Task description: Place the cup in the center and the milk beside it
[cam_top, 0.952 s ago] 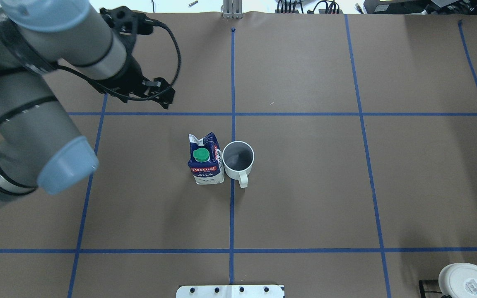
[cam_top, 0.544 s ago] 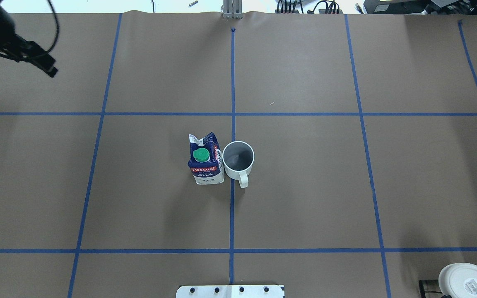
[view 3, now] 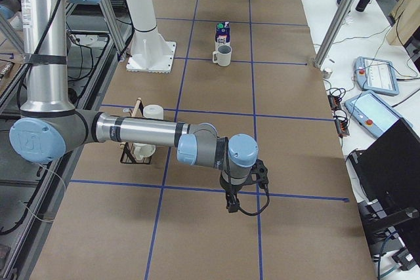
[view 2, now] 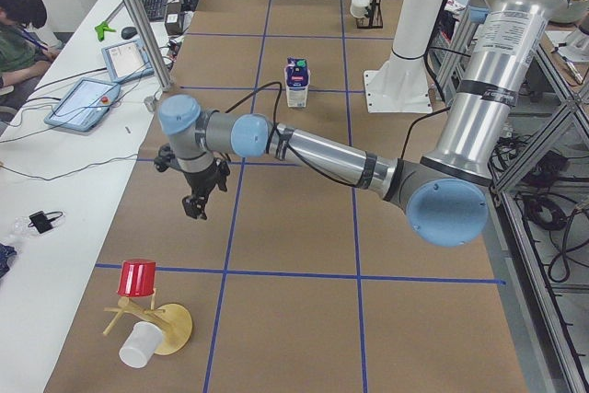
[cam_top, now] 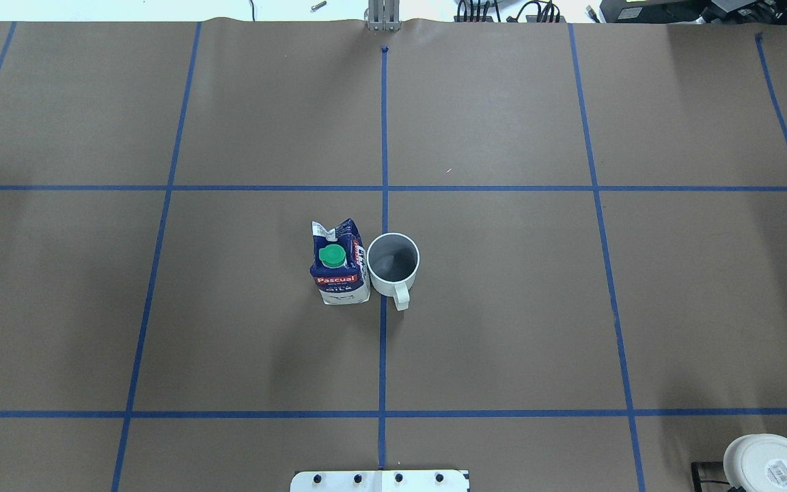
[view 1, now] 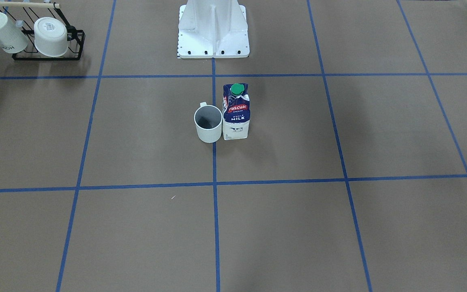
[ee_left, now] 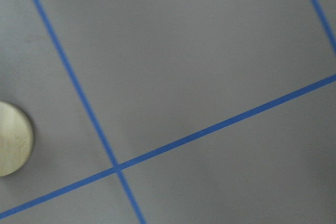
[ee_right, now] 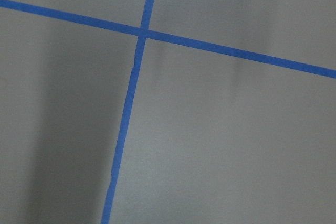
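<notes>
We judge it done: cup (cam_top: pixel 393 263) on the center (cam_top: pixel 382 342), milk (cam_top: pixel 339 268) just beside. Whether the left gripper (view 2: pixel 196 205) or right gripper (view 3: pixel 231 205) is open, we cannot tell.

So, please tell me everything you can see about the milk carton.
The milk carton is a tall gable-top box, seemingly coated card, dark blue above and white below, with a round green cap, a red label and white MILK lettering. It stands upright on the brown table, just on the robot's left of the tape line. The cup sits close at its side; contact I cannot tell. Nothing holds it.
</notes>
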